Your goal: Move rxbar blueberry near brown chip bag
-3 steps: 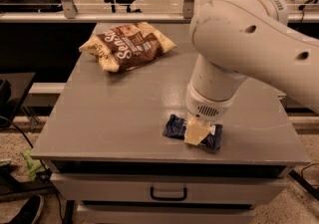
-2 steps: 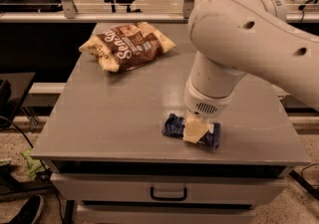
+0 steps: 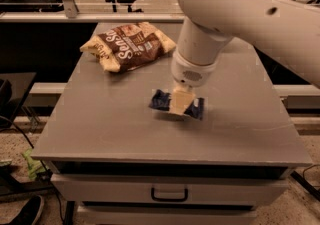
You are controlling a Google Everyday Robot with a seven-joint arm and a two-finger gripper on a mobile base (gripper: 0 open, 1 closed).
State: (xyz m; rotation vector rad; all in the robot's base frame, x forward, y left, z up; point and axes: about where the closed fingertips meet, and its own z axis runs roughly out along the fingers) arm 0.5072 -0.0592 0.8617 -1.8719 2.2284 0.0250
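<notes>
Gripper [image 3: 181, 102]: centre of frame, pointing down from white robot arm [image 3: 240, 14] that enters from upper right. Tan fingers are closed on mid-section of rxbar blueberry [image 3: 161, 100], a small flat bar in navy-blue wrapper; both wrapper ends protrude left & right of fingers. Bar position: centre of grey metal tabletop [image 3: 100, 129]; contact w/ surface cannot be determined. Brown chip bag [image 3: 129, 45], 1 large crinkled bag w/ white lettering & tan edges, lies upper left of bar, well apart, near table's rear edge.
</notes>
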